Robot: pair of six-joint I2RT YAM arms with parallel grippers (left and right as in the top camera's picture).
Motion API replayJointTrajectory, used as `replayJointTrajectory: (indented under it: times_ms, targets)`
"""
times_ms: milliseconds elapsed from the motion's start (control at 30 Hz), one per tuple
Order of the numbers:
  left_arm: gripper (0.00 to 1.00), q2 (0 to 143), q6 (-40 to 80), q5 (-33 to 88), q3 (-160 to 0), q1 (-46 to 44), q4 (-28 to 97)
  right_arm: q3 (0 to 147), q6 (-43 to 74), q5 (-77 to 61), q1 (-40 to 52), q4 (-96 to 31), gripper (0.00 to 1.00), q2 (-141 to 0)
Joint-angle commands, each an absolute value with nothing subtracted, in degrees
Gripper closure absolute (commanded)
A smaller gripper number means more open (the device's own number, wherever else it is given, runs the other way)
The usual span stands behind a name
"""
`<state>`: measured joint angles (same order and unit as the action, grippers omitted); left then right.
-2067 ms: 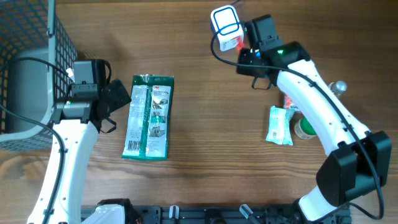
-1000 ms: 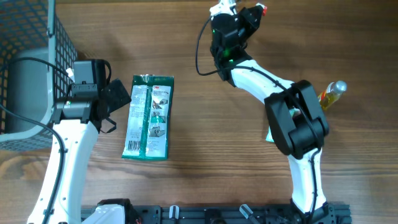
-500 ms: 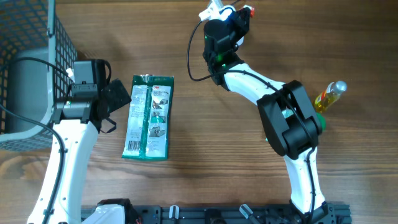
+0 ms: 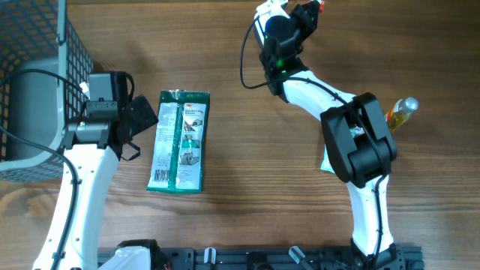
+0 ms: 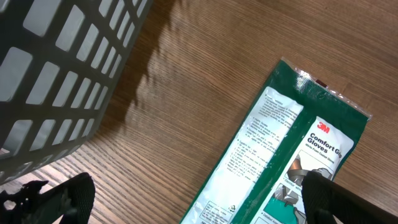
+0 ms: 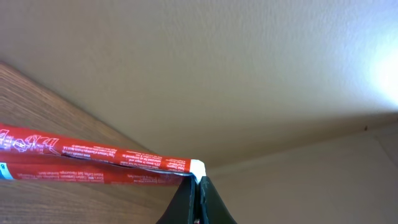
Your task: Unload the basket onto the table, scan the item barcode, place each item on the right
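Pinching a red packet (image 6: pixel 93 163) in the right fingers (image 6: pixel 198 199), with the left fingers (image 5: pixel 339 198) wide apart by the green glove pack (image 4: pixel 180 141) on the table (image 4: pixel 247 165).

The left arm (image 4: pixel 75 187) and right arm (image 4: pixel 315 91) have white shells, black joints and looping black cables

Three packets (image 4: pixel 178 141) (image 6: pixel 93 163) (image 4: pixel 324 163), one bottle (image 4: pixel 397 114), one basket (image 4: pixel 75 46)

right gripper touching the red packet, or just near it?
Touching. The right wrist view shows the right gripper shut, its fingers pinching the white corner of the red packet, with no gap between them.
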<state>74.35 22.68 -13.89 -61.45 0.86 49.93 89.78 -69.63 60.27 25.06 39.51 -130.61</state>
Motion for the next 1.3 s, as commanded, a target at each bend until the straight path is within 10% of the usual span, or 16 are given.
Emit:
replayJointTrajectory:
  times_ms: [0, 1267]
  targets:
    - [0.00, 74.4, 23.2, -14.6, -62.0, 1.1, 49.8, 90.8, -67.7, 58.6, 24.1, 39.8, 0.96, -131.9]
    - [0.00, 74.4, 23.2, -14.6, -62.0, 1.1, 49.8, 90.7, -51.9, 55.1, 28.6, 28.5, 0.96, -132.2]
